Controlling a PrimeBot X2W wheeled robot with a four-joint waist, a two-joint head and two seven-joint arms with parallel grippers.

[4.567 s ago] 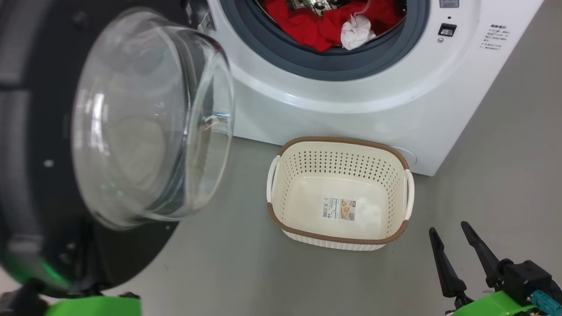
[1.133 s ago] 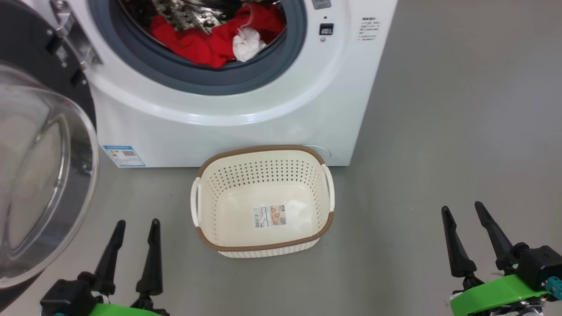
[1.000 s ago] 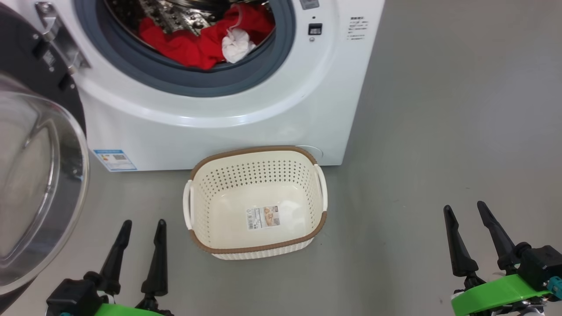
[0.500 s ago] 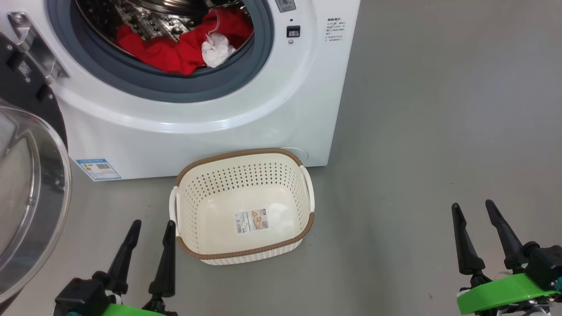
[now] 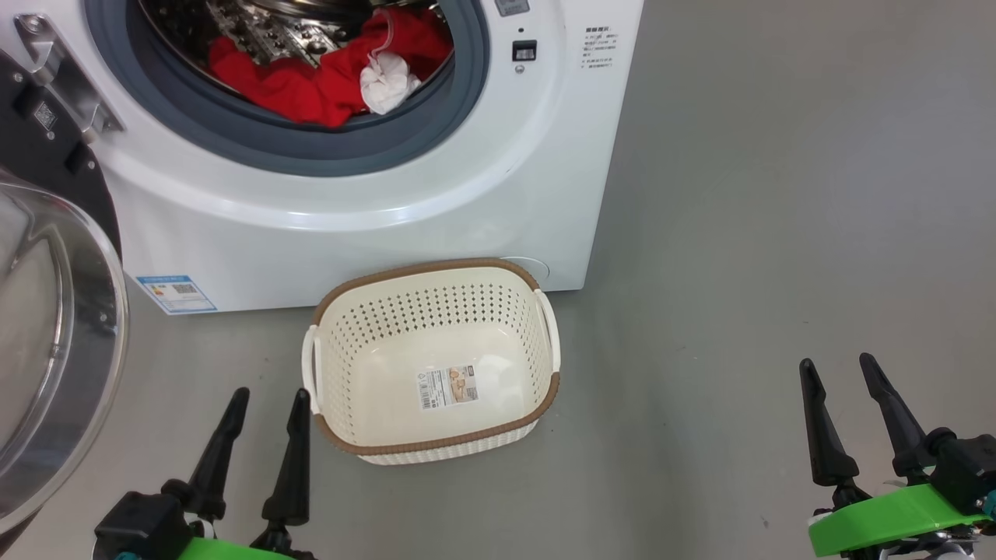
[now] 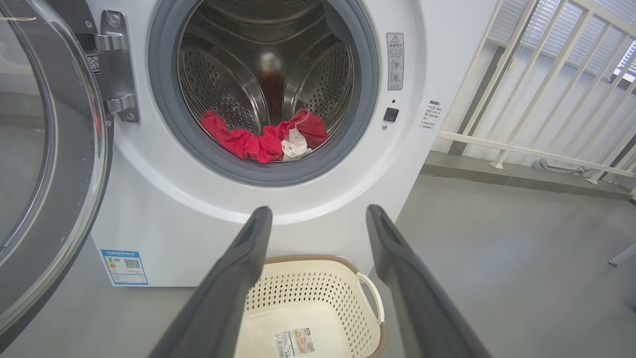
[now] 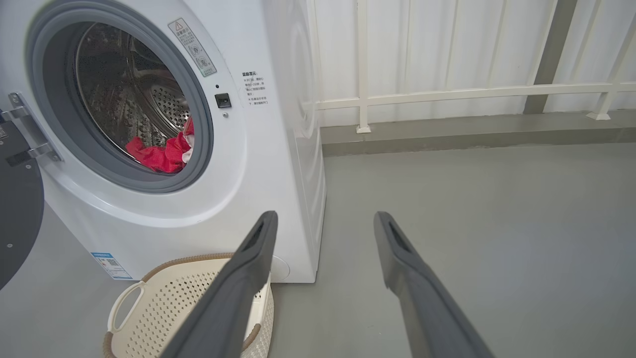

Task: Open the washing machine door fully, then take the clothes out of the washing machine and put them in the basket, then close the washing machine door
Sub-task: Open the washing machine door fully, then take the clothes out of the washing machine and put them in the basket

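End effectors number two, both low in the head view with fingers pointing up. The left end effector (image 5: 271,393) has its two dark fingers spread wide and holds nothing; its right fingertip stands just beside the left handle of the basket (image 5: 436,311). The right end effector (image 5: 836,359) is likewise spread wide and empty-handed, over bare floor (image 5: 778,194), well apart from the basket.

The basket, one only, sits on the floor directly in front of the washing machine (image 5: 350,241), its far rim at the machine's base. Its sole content is a paper sticker (image 5: 450,386) on the bottom. It has two white side handles.

Behind it the machine's round port, ringed in grey rubber (image 5: 327,155), stands open. The clothes (image 5: 311,82) lie at the lower front of the steel drum: a heap of red fabric with one small white cloth (image 5: 384,82) bunched against its right side. How many red pieces make up the heap I cannot tell. The door (image 5: 54,350) is swung out at the left of the head view, its glass bowl bulging toward the camera, carried on a metal hinge (image 5: 66,74). One blue label (image 5: 176,293) sits low on the machine's front.

The left wrist view looks straight into the drum (image 6: 268,64), to its perforated back and ribs, and takes in a white railing (image 6: 541,74) beside the machine. The right wrist view sees the machine at an angle, with its plain side panel (image 7: 298,124).
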